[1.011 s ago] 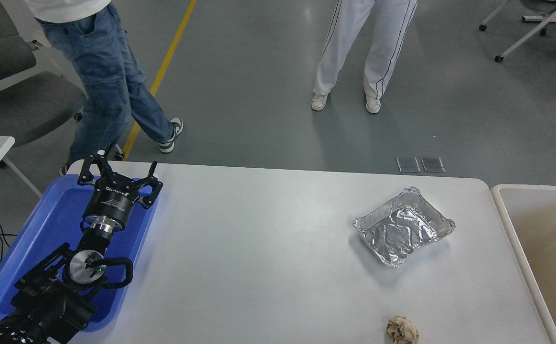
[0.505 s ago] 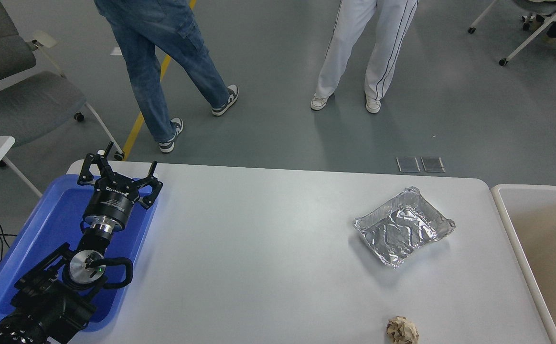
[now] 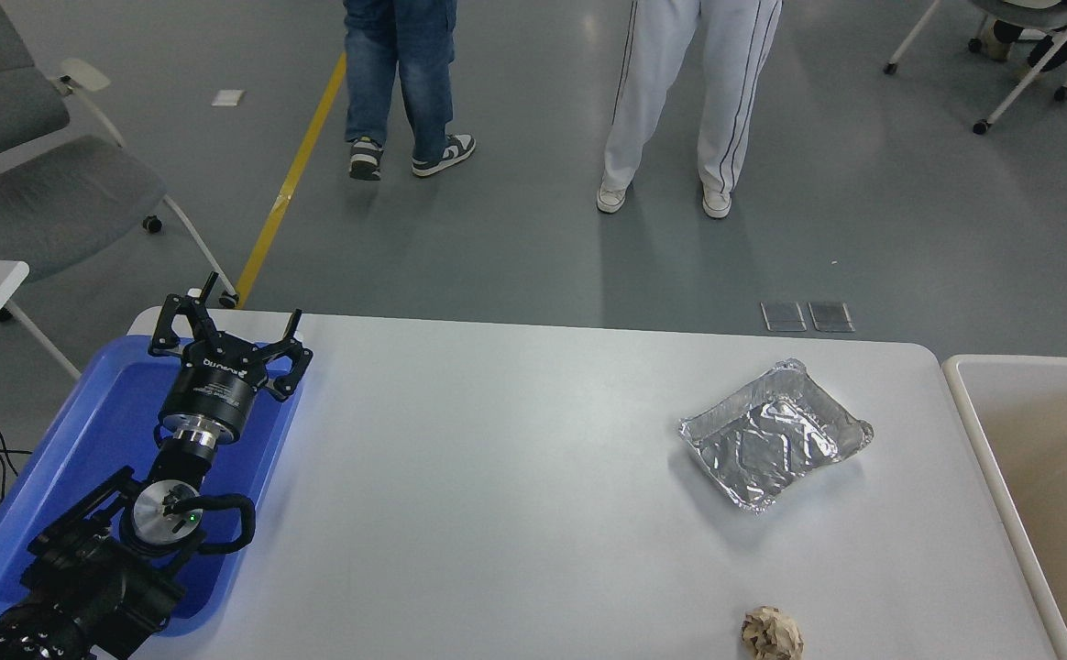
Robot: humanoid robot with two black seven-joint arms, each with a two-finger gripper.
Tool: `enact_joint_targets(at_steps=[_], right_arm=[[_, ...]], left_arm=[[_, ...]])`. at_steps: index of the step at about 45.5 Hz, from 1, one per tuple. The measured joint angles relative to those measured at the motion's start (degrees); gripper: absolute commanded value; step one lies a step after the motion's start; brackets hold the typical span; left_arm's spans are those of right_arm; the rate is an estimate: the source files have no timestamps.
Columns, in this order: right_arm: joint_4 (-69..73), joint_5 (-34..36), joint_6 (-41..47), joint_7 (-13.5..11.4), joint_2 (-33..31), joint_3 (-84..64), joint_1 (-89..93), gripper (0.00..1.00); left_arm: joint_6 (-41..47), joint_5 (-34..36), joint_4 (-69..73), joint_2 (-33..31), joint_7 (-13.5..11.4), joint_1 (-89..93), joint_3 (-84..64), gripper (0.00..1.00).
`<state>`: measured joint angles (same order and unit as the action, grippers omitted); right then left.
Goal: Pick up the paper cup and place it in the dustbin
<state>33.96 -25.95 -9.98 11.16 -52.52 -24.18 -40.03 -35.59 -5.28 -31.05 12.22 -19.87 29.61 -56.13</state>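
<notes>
The paper cup is out of view. The dustbin (image 3: 973,412) stands at the table's right end, with an off-white rim and a beige inside; only its left part shows. My left gripper (image 3: 226,325) is parked open and empty over the blue tray (image 3: 84,440) at the lower left. My right arm and gripper are out of view.
A crinkled silver foil tray (image 3: 774,434) sits on the white table (image 3: 497,477) at the right. A crumpled brown paper ball (image 3: 771,634) lies at the front right edge. Two people stand on the floor beyond the table. A grey chair (image 3: 29,174) is at the far left.
The person in jeans has walked rightward and farther from the table. The left arm and the table's objects have not moved.
</notes>
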Motion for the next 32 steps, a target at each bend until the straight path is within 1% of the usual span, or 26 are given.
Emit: enact_joint_targets(at_steps=[9, 17, 23, 32], right_arm=[[10.62, -1.87, 0.54, 0.01, -5.23, -5.11, -6.33, 1.0], [17.63, -2.29, 2.0, -0.01, -7.11, -13.25, -14.35, 1.0], [22.44, -2.36, 5.41, -0.01, -7.77, -21.41, -22.82, 1.0], [26.97, -2.25, 14.77, -0.06, -7.32, -32.17, -35.29, 1.0]], left_arm=[[0.0, 0.0, 0.0, -0.01, 0.0, 0.01, -0.03, 1.0], [0.0, 0.01, 0.01, -0.01, 0.0, 0.01, -0.03, 1.0], [0.0, 0.01, 0.01, 0.0, 0.0, 0.01, -0.04, 1.0], [0.0, 0.01, -0.03, 0.0, 0.0, 0.01, -0.03, 1.0]])
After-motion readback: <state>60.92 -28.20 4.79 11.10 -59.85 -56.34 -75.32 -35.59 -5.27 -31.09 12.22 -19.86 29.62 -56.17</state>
